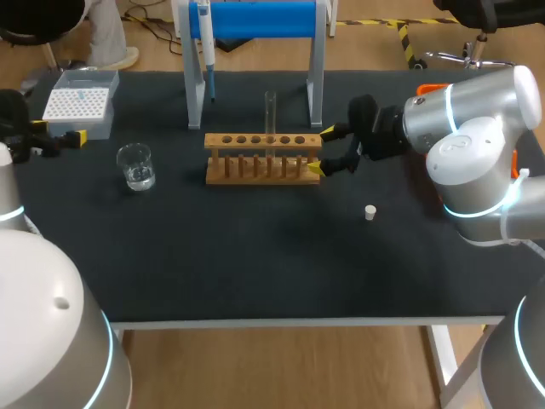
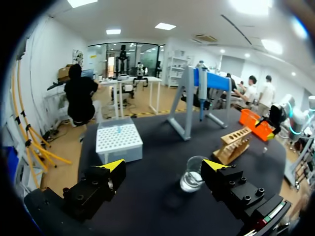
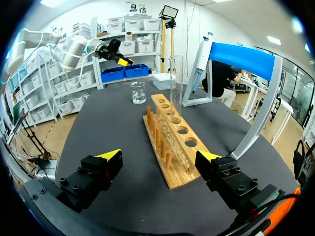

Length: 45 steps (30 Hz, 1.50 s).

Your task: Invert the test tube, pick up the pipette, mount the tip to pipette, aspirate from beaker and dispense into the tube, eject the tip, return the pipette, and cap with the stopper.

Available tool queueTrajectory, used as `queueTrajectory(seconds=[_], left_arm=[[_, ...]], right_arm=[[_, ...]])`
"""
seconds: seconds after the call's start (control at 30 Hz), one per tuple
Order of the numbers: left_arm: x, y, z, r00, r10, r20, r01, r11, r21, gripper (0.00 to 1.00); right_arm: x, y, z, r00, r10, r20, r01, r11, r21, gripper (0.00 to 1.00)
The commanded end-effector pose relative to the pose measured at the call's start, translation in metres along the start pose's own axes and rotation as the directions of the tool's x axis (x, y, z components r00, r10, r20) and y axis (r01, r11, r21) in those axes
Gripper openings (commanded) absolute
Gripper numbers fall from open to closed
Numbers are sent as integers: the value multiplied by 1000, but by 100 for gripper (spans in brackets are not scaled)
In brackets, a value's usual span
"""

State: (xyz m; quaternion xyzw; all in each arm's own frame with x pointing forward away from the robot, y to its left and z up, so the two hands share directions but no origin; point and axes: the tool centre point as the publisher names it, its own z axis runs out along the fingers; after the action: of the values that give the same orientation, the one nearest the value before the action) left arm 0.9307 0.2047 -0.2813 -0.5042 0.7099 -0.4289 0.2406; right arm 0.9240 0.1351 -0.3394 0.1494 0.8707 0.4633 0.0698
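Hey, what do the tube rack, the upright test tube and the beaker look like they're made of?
The rack looks like pale, matte wood: tan colour, drilled holes and round pegs. The test tube is colourless and see-through, probably glass, though clear plastic can't be ruled out. The beaker is clear with bright glints on its rim, so likely glass.

Black table [image 1: 255,264]; tan rack [image 1: 264,141]; blue-topped stand [image 1: 255,19]; white stopper [image 1: 370,212]; clear beaker [image 1: 136,166]; white dotted tip box [image 1: 78,104].
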Motion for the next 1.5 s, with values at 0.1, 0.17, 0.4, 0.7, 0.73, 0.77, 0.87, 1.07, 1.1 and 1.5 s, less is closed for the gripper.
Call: queueTrajectory(seconds=[0.1,0.17,0.4,0.7,0.73,0.77,0.87,1.07,1.1,1.5], left_arm=[[6,1,-4,986,-14,168,16,1000,-13,100],[5,2,-4,983,-27,184,31,999,-19,100],[4,2,-4,978,-42,205,49,998,-30,100],[4,2,-4,978,-42,205,49,998,-30,100],[4,2,-4,978,-42,205,49,998,-30,100],[4,2,-4,978,-42,205,49,998,-30,100],[4,2,-4,978,-42,205,49,998,-30,100],[4,2,-4,978,-42,205,49,998,-30,100],[4,2,-4,978,-42,205,49,998,-30,100],[-8,-10,27,979,-3,204,18,997,-71,100]], right_arm=[[0,0,-1,1000,0,-1,0,1000,1,100],[0,0,-1,1000,0,-1,0,1000,1,100],[0,0,-1,1000,0,-1,0,1000,1,100],[0,0,-1,1000,0,-1,0,1000,1,100],[0,0,-1,1000,0,-1,0,1000,1,100],[0,0,-1,1000,0,-1,0,1000,1,100],[0,0,-1,1000,0,-1,0,1000,1,100],[0,0,-1,1000,0,-1,0,1000,1,100],[0,0,-1,1000,0,-1,0,1000,1,100],[0,0,-1,1000,0,-1,0,1000,1,100]])
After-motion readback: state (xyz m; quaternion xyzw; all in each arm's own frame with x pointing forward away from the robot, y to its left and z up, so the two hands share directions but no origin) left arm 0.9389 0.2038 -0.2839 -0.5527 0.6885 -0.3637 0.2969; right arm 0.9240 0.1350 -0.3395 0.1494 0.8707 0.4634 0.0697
